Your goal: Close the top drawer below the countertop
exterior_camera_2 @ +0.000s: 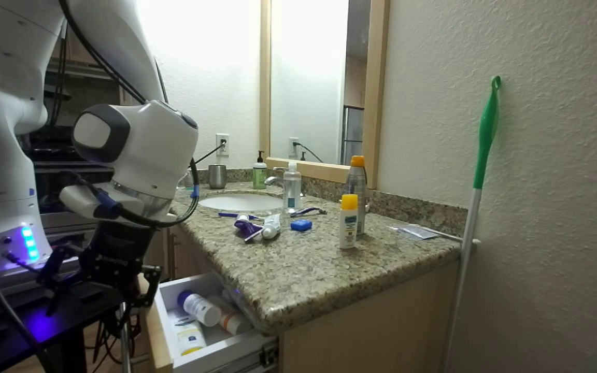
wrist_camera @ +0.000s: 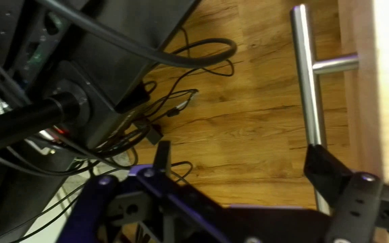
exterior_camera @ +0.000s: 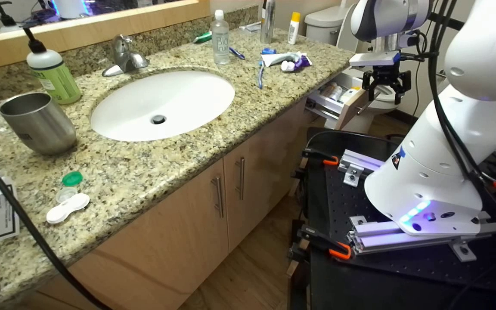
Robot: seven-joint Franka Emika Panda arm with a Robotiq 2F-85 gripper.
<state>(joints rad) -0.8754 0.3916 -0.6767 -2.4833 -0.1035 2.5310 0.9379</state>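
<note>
The top drawer (exterior_camera: pixel 353 108) (exterior_camera_2: pixel 159 339) is pulled out below the end of the speckled granite countertop (exterior_camera: pixel 144 172) (exterior_camera_2: pixel 309 269) in both exterior views. It holds several bottles and a tube. A metal bar handle (exterior_camera: pixel 368 103) (wrist_camera: pixel 307 74) stands off its wood front. My gripper (exterior_camera: pixel 385 97) (exterior_camera_2: pixel 88 311) (wrist_camera: pixel 238 158) points down just outside the drawer front. Its fingers are spread wide with nothing between them. In the wrist view one finger overlaps the bar handle, hiding part of it; I cannot tell if they touch. The drawer front shows at the right edge there (wrist_camera: pixel 365 118).
A toilet (exterior_camera: pixel 325 21) stands beyond the drawer. The black robot table (exterior_camera: pixel 342 275) stands close to the cabinet doors (exterior_camera: pixel 153 245). Loose cables (wrist_camera: pixel 181 101) lie on the wood floor. Toothpaste tubes (exterior_camera_2: pixel 271 227) and a yellow-capped bottle (exterior_camera_2: pixel 349 221) are on the countertop.
</note>
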